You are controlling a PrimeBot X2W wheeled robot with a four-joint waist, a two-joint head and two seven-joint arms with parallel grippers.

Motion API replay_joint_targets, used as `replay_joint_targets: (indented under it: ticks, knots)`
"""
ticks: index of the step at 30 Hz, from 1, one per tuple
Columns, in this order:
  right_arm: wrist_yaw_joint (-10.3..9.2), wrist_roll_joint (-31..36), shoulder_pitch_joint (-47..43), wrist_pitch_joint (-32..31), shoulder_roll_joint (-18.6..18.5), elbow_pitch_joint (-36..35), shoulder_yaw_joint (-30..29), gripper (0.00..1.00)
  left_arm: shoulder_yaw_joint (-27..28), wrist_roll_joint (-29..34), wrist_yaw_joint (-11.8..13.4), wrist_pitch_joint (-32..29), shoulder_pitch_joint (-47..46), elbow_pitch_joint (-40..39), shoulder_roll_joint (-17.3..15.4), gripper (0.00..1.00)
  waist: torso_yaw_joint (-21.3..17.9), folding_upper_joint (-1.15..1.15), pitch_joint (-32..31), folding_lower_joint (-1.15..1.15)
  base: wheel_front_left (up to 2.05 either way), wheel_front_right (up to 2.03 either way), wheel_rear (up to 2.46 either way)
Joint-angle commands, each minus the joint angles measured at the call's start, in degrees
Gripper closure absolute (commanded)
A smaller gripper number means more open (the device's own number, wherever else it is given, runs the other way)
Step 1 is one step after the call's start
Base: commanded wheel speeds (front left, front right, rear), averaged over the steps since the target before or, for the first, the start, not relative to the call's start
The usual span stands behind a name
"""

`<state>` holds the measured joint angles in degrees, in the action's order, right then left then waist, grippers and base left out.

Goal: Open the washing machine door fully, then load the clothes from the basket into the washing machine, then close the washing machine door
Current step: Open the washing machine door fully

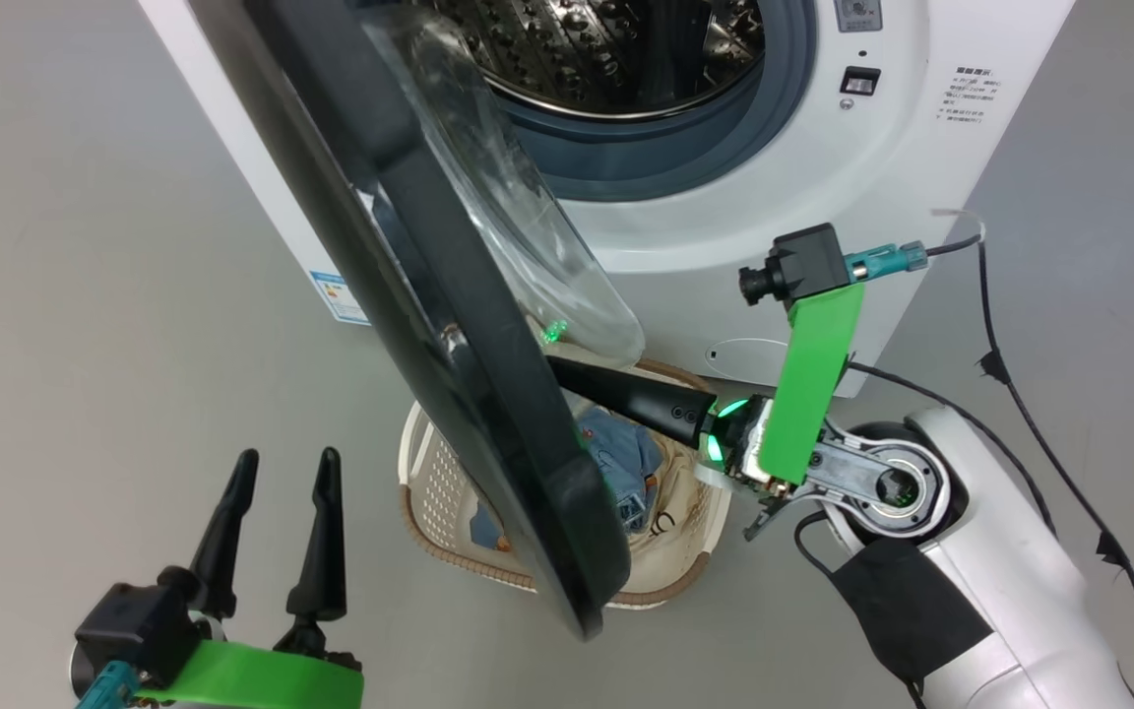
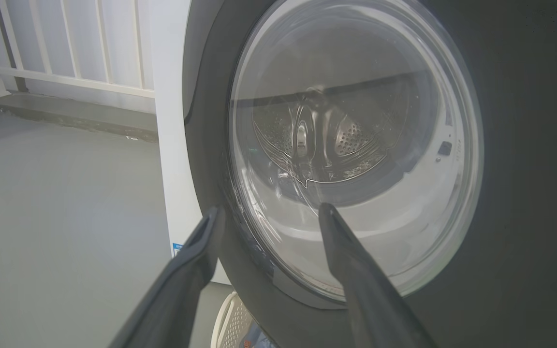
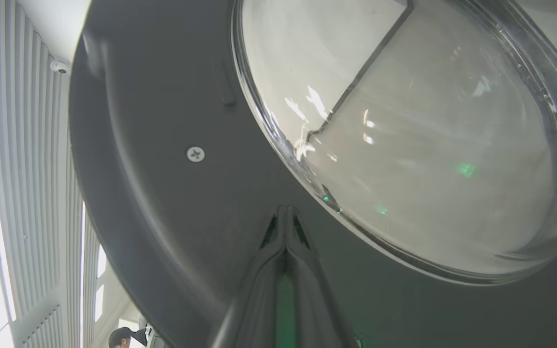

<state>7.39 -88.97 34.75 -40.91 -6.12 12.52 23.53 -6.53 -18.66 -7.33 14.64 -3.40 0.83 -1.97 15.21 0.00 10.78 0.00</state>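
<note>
The washing machine [image 1: 724, 256] stands ahead with its steel drum [image 1: 616, 49] exposed. The washing machine door [image 1: 488, 394] is swung partly out, its black rim slanting over the basket [image 1: 439, 483]. In the basket lie the clothes: a light blue garment [image 1: 626, 458] and a cream one [image 1: 670, 502]. My right gripper [image 1: 559, 367] is shut with nothing in it, its tips against the door's inner rim [image 3: 201, 203] beside the glass bowl [image 3: 404, 145]. My left gripper [image 1: 288, 458] hangs open at lower left, outside the door, facing its glass [image 2: 356, 145].
Black cables [image 1: 1020, 394] trail over the grey floor right of the machine. A white railing [image 2: 65, 48] stands behind the machine's left side. A person's head [image 3: 121, 336] shows far off. Open floor lies left of the basket.
</note>
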Motion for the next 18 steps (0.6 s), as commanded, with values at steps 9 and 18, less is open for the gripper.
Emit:
replay_joint_targets:
  ticks: [9, 18]
  knots:
    - [0.1, -1.5, -1.3, 1.0, 2.7, -2.0, 3.4, 1.0, 1.5, -0.7, 0.3, 0.4, -0.4, -1.1, -0.9, 0.0, 0.1, 0.0, -0.2, 0.0, 0.0, 0.0, 0.0]
    - [0.1, -2.8, -1.7, 1.6, 3.1, -2.1, 5.8, 1.0, 1.1, -0.8, 0.4, 0.4, -0.1, -1.0, -0.9, 0.0, 0.3, 0.0, -0.9, 0.0, 0.0, 0.0, 0.0]
